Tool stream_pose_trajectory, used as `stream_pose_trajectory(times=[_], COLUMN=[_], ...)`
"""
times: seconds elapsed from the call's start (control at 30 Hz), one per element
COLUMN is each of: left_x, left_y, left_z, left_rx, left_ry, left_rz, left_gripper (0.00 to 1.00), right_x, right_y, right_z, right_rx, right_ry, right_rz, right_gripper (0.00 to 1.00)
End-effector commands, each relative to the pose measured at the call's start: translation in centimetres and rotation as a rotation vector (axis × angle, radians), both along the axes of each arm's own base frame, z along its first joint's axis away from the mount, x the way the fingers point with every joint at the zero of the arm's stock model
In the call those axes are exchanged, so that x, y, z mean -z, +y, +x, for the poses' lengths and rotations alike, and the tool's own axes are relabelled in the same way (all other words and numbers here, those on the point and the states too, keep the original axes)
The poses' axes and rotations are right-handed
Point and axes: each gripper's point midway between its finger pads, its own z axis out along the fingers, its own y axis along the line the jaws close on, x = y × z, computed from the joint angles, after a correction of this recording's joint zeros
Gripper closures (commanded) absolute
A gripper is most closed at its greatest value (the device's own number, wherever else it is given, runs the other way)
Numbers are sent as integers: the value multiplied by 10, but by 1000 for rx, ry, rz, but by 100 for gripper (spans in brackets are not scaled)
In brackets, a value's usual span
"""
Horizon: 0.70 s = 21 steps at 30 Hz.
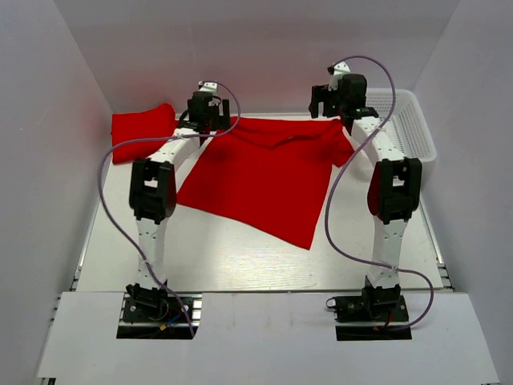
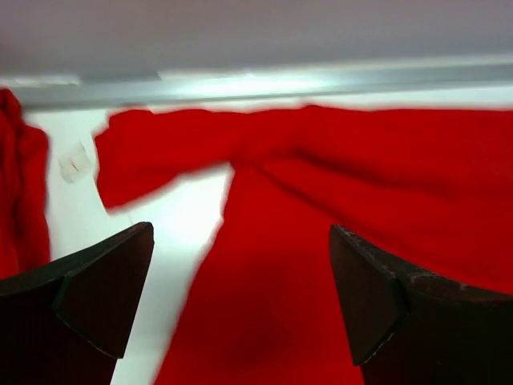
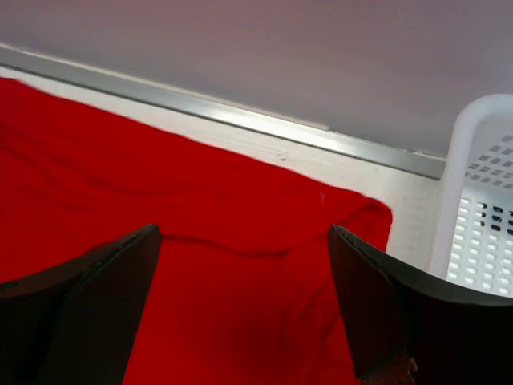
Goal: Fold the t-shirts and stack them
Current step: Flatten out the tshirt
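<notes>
One red t-shirt lies spread flat mid-table, its collar toward the back wall. A second red t-shirt lies folded into a rectangle at the back left. My left gripper hovers over the spread shirt's left shoulder. In the left wrist view it is open above the cloth, with nothing between the fingers. My right gripper hangs over the right shoulder. Its wrist view shows it open too, above the shirt near the right sleeve.
A white mesh basket stands at the back right, close to the right arm; its wall shows beside the sleeve. White walls close in the table at the back and on both sides. A metal rail runs along the back edge.
</notes>
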Motion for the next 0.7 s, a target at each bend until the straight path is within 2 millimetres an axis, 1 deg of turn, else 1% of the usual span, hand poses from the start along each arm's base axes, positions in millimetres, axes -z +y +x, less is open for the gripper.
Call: stream_pose_trajectory(times=[0.0,0.03,0.07,0.1,0.13,0.17,0.2,0.23,0.27,0.3,0.33,0.37,0.4,0.43,0.47,0.53,0.57,0.6,0.63,0.67], left_x=[-38,-44,-37,-14,-4,4,16,28,32,42,50,57,62,61,66,73,80,87,96,97], left_y=[-37,-40,-47,-50,-47,-49,-46,-48,-47,-43,-46,-44,-41,-41,-38,-35,-35,-29,-23,-21], left_z=[-62,-76,-89,-106,-118,-128,-140,-152,-158,-168,-175,-184,-186,-188,-192,-196,-197,-200,-201,-200], left_rx=[158,167,196,206,192,192,178,173,162,157,154,150,133,127,117,107,104,90,63,54], left_ry=[68,86,130,195,243,277,322,374,394,424,447,468,478,480,491,506,520,547,581,578], left_rz=[-145,-183,-229,-221,-225,-225,-228,-225,-232,-225,-229,-224,-224,-231,-222,-212,-208,-204,-207,-199], left_gripper=[0,0,0,0,0,0,0,0,0,0,0,0,0,0,0,0,0,0,0,0], right_x=[-24,-2,6,25,33,36,49,60,66,79,88,99,102,107,123,128,139,142,151,154], right_y=[19,26,28,30,31,35,36,38,40,39,37,37,33,32,30,31,28,28,25,25], right_z=[-42,-56,-63,-78,-85,-90,-98,-104,-110,-117,-124,-132,-134,-137,-151,-158,-170,-175,-185,-191], right_rx=[-51,-71,-69,-52,-60,-70,-67,-67,-64,-47,-34,-22,-1,17,26,30,39,44,47,43], right_ry=[77,150,184,249,278,291,329,359,380,412,442,471,478,493,533,547,585,599,629,638], right_rz=[114,122,127,152,156,160,160,158,151,143,139,126,117,125,119,126,123,123,116,108], right_gripper=[10,10,10,10,10,10,10,10,10,10,10,10,10,10,10,10,10,10,10,10])
